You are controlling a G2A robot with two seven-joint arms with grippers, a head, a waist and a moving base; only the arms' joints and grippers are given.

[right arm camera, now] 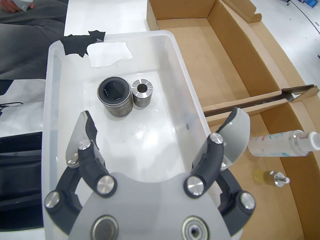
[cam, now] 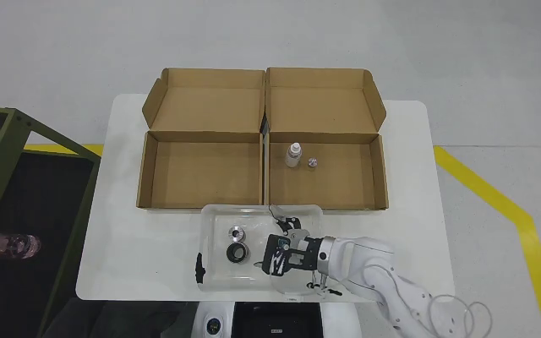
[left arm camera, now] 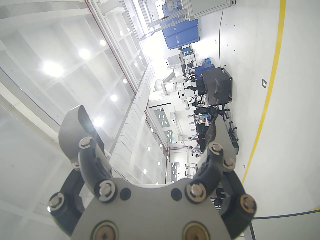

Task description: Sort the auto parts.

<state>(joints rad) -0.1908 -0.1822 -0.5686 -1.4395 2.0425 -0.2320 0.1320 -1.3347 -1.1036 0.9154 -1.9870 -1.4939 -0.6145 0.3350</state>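
Note:
A clear plastic bin at the table's front holds two metal parts: a large dark cylindrical bearing and a smaller steel bushing, standing side by side. My right gripper hovers open above the bin, short of the two parts, with nothing between its fingers. My left gripper is open and empty, pointing up at the room's ceiling.
Two open cardboard boxes stand behind the bin. The left box has a bare floor. The right box holds a small white bottle and a small metal piece. Black tape sticks to the bin's rim.

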